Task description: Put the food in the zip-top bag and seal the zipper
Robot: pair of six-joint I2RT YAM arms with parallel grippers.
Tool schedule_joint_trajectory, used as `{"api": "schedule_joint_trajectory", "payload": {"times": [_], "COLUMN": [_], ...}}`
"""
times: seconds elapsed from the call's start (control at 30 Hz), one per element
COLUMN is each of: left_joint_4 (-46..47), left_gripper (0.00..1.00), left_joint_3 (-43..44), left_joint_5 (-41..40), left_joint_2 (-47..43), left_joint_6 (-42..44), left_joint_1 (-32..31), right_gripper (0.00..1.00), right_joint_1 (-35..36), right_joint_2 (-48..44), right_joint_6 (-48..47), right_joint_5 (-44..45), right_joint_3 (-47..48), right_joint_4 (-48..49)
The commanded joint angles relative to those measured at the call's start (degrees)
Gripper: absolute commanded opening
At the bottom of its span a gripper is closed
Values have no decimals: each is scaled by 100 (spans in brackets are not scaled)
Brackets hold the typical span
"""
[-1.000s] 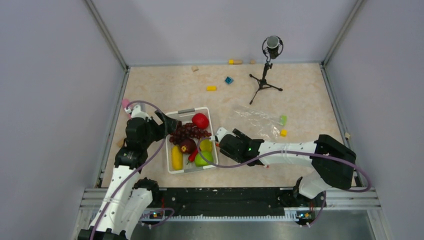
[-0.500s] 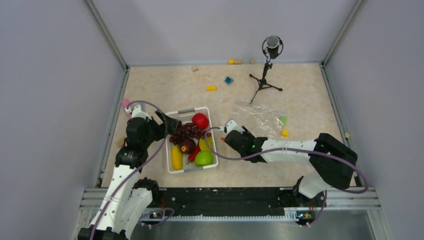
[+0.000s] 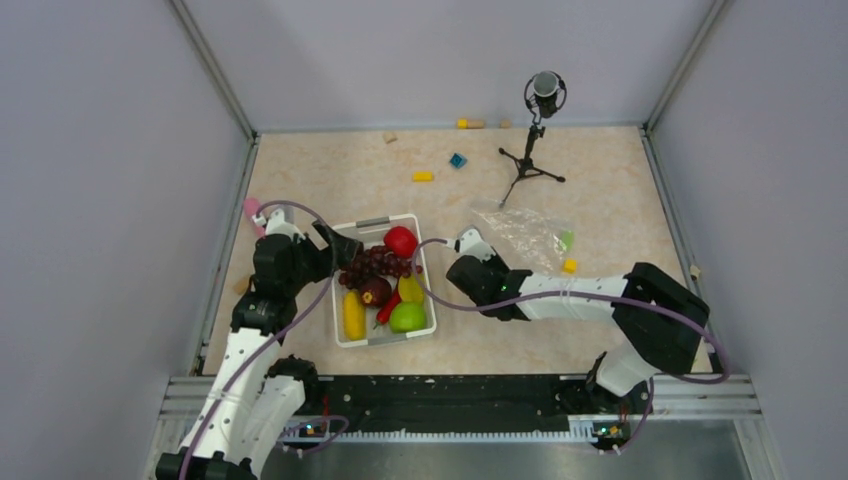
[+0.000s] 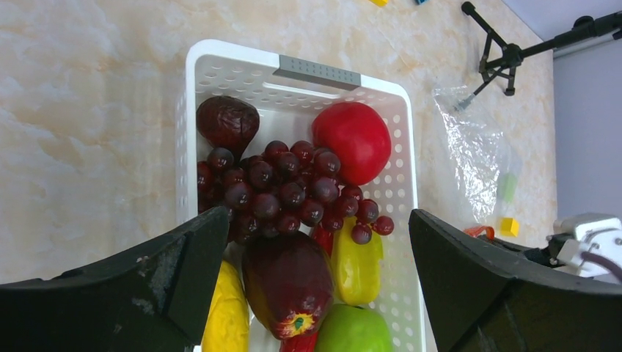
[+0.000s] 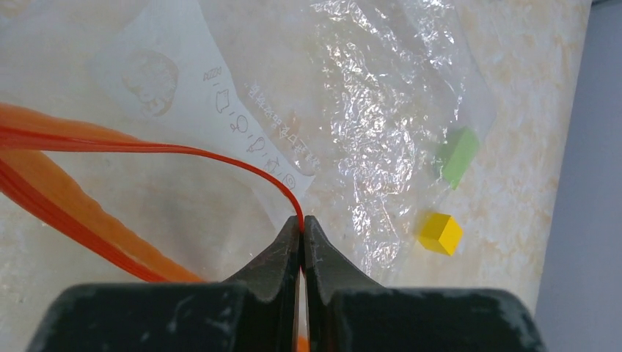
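Right of the basket, the bag lies flat on the marble-patterned surface: one clear, crinkled plastic sheet with a white printed label. Its zipper is a thin orange-red strip, and it curves up off the surface into the right jaws. These are closed tight, with the strip pinched between their dark tips.

All the food sits in the basket, a white rectangular plastic one with perforated walls and a grey handle bar. It holds eight glossy pieces:
- one round red apple
- one bunch of dark grapes
- two maroon fruits, one wrinkled and one smooth
- two yellow pieces
- one green fruit
- one red chili, mostly buried

The left jaws hang over the basket's far-left side, spread wide and holding nothing.

Two small blocks lie at the bag's right edge. The green block shows through the plastic, though I cannot tell whether it is inside or underneath. The yellow block is just beside the edge. Two more blocks, yellow and blue, lie well back. A tripod stands just behind the bag's far corner. Bare surface separates basket and bag, and grey walls close three sides
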Motion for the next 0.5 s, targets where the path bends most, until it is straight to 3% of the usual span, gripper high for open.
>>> {"api": "schedule_joint_trajectory", "payload": {"times": [0.0,0.13,0.23,0.47], "left_joint_4": [426,510,361,-1068], "left_gripper": [98,98,98,98], "left_joint_3": [-39,-25,55,580], "left_joint_5": [370,610,531,-555], "left_joint_2": [8,89,234,525], "left_joint_6": [61,-48,-133,-173], "left_joint_1": [-7,-81,-265,-1250], "right_gripper": [0,0,0,0], "right_joint_1": [-85,-85,-88,-214], "right_joint_2": [-440,-783,-994,-1168], "right_joint_6": [1167,2189,2462,2755], "right_joint_5": [196,-194,-522,-1279], "right_joint_3": [722,1310,1653,2085], "right_joint_4": [-1209,-2639,-3211,-3850]}}
